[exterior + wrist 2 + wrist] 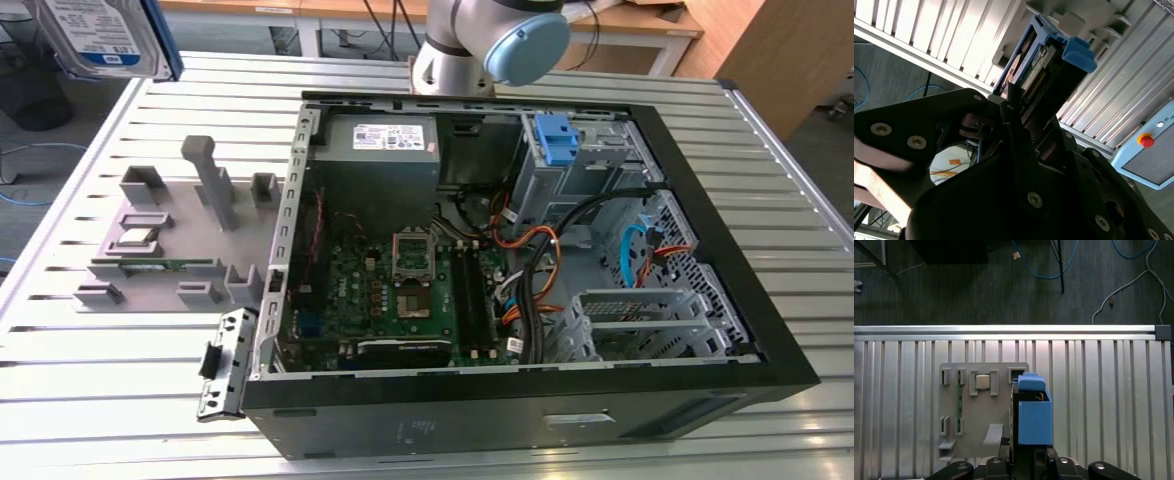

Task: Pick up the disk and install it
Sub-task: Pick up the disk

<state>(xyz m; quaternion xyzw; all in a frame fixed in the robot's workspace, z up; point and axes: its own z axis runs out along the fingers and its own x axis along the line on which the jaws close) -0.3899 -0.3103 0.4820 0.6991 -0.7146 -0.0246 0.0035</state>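
- Flat rectangular silver metal disk (pixel 96 35) w/ white-and-blue label on its face, blue plastic rails along the edges.
- Held in the air, clamped btwn fingers of black gripper (pixel 1029 112).
- Exterior view: at far upper left, label face toward cam, roughly upright.
- First wrist view: disk (pixel 1033 415) seen edge-on, blue rail showing, above one edge of grey slotted fixture plate (pixel 969 415).

A slatted metal table (pixel 80 420) carries everything. An open black computer case (pixel 467 425) lies on its side across the middle, reaching toward 4 o'clock in the exterior view. A grey holder plate (pixel 180 250) lies flat at 9 o'clock, just beside the case. The arm's base (pixel 447 70) rises at 12 o'clock.
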